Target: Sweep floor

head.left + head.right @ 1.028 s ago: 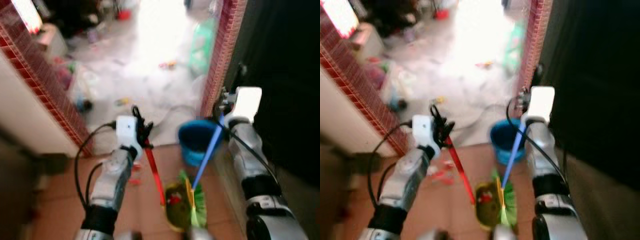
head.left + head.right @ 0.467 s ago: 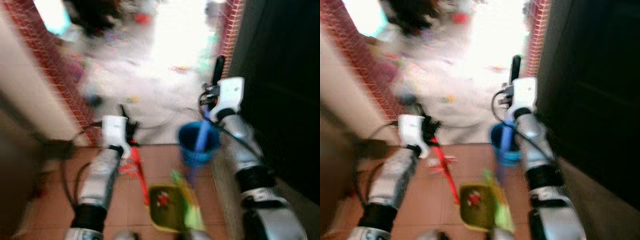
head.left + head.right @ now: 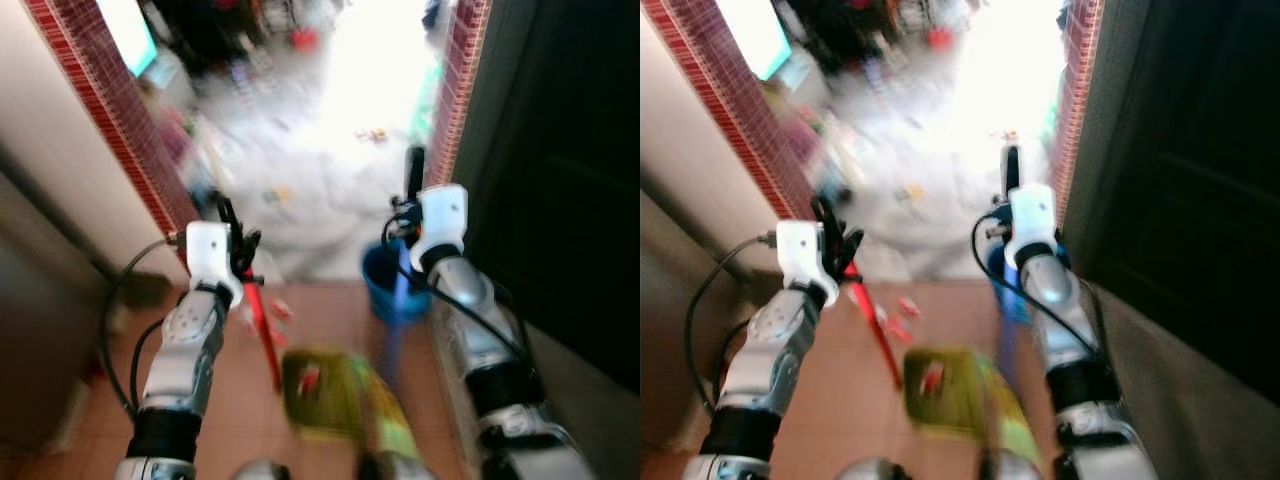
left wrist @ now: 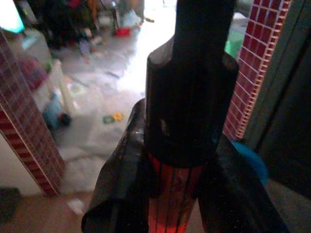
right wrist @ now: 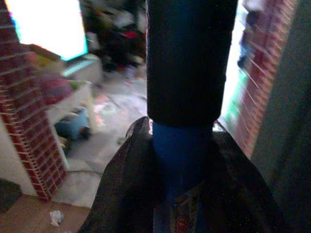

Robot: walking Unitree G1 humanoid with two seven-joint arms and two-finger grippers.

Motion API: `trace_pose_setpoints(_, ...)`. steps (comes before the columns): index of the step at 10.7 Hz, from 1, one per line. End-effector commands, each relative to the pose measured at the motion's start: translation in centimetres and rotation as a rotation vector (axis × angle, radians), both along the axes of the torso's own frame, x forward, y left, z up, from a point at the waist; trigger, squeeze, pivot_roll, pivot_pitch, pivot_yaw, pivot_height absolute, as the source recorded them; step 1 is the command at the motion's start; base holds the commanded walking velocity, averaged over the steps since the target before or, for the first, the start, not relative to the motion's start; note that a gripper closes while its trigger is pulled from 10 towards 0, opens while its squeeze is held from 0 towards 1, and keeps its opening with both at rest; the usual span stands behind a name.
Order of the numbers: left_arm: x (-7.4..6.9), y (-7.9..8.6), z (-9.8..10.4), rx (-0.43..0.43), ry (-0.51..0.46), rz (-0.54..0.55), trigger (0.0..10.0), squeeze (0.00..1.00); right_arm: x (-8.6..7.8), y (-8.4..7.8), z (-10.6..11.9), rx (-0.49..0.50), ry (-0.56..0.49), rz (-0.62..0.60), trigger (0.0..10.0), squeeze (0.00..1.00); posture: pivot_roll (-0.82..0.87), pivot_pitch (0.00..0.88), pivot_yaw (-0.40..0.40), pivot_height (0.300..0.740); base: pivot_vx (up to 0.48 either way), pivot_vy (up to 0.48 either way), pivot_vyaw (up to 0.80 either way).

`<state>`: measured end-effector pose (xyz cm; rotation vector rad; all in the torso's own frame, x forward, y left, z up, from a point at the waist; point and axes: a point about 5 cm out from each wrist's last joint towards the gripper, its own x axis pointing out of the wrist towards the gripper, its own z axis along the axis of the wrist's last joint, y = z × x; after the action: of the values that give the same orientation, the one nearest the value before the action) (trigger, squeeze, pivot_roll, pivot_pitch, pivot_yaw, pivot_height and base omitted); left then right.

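Dustpan [image 3: 320, 392] now blurred; blue bucket [image 3: 385, 290] sits nearer right end effector [image 3: 412, 215].

A narrow doorway opens ahead between a red-tiled wall edge [image 3: 100, 100] on the left and a red-tiled pillar [image 3: 458, 85] on the right. A round blue plastic bucket [image 3: 385, 285] stands by the pillar; scattered clutter [image 3: 280, 195] litters the pale floor [image 3: 330, 170] beyond.

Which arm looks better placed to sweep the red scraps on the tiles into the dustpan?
Right, probably. The right gripper holds the blue broom handle; the left gripper holds the dustpan's red handle, so it only positions the pan near the scraps.
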<state>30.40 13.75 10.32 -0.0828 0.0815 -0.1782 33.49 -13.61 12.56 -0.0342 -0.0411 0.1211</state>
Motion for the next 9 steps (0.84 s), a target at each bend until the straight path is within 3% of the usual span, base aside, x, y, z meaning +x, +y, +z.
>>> trace_pose_setpoints(1,0.5,0.4,1.6,-0.037,-0.063,0.023,10.0,0.00,-0.3,0.3,0.5,0.039,-0.040,-0.052,10.0,0.00,-0.07,0.000,0.074,0.740,0.000,0.000,0.00)
trace_pose_setpoints(2,0.4,0.4,1.7,-0.042,-0.065,0.021,10.0,0.00,-1.1,0.5,0.6,0.056,-0.067,-0.094,10.0,0.00,-0.08,0.000,0.070,0.740,0.000,0.000,0.00)
trace_pose_setpoints(6,0.0,-0.2,1.7,-0.047,-0.063,0.004,10.0,0.00,-2.0,-1.6,0.3,-0.012,-0.073,-0.149,10.0,0.00,-0.09,0.000,0.065,0.740,0.000,0.480,0.00)
trace_pose_setpoints(9,-0.2,-0.2,1.8,-0.073,-0.083,0.007,10.0,0.00,-1.8,-2.1,0.8,-0.026,-0.091,-0.183,10.0,0.00,-0.10,0.000,0.072,0.740,0.000,0.000,0.00)
